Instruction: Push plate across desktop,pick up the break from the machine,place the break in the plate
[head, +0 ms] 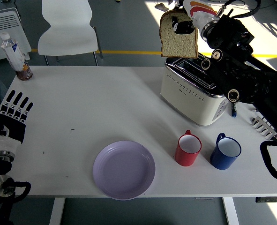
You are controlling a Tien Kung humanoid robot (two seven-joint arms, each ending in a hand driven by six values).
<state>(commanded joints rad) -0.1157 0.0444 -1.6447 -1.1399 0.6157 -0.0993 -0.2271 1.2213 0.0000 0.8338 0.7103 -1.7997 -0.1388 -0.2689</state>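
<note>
Nearest the table's front edge sits the round lilac plastic plate (123, 169), empty, on the white tabletop (91, 103). To its right stand a red ceramic mug (189, 149) with a white inside and, just beside that, a blue ceramic mug (226, 152), also white inside; the two mugs are close but apart.

At the left edge the robot's black left hand (11, 119) rests over the table's corner, its fingers straight and spread, holding nothing.

Further back on the right stands the cream-coloured two-slot toaster (193, 94) with a perforated band near its top. Its slots show dark, and nothing sticks out of them.

Above the toaster, clear of it, the robot's right hand (190, 18) pinches a slice of pale brown-crusted bread (177, 39) by its upper edge. A dark fingertip (180, 26) presses on the face of the slice, which hangs upright, its lower edge above the toaster's top. The black right arm (243, 75) runs from the picture's right side up past the toaster.

At the far left corner of the table a clear plastic bottle (11, 48) stands with a dark drink in its bottom. Beyond the table are a white plastic chair (68, 29) and a yellow floor line (129, 52).
</note>
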